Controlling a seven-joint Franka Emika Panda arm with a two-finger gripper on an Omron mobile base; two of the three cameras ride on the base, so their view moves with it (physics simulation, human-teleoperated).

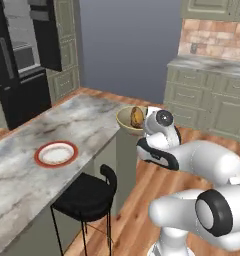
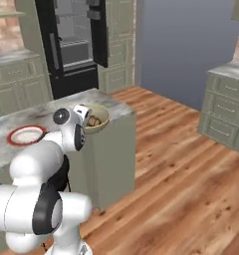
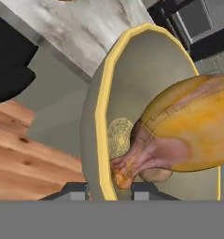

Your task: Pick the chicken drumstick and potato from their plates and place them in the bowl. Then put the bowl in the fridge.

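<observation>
My gripper is shut on the yellow rim of the tan bowl, one fingertip on each side of the wall. The chicken drumstick lies inside the bowl, golden with a pinkish bone end. Beneath it sits a tan lump that may be the potato, mostly hidden. In the left base view the bowl hangs at the far end corner of the marble counter, with the drumstick in it. It is the same bowl in the right base view. The orange-red plate lies bare on the counter. The black fridge stands open beyond.
A black stool stands against the counter's near side. Green cabinets line the right wall across a wooden floor. The fridge has grey shelves showing, with its door swung out.
</observation>
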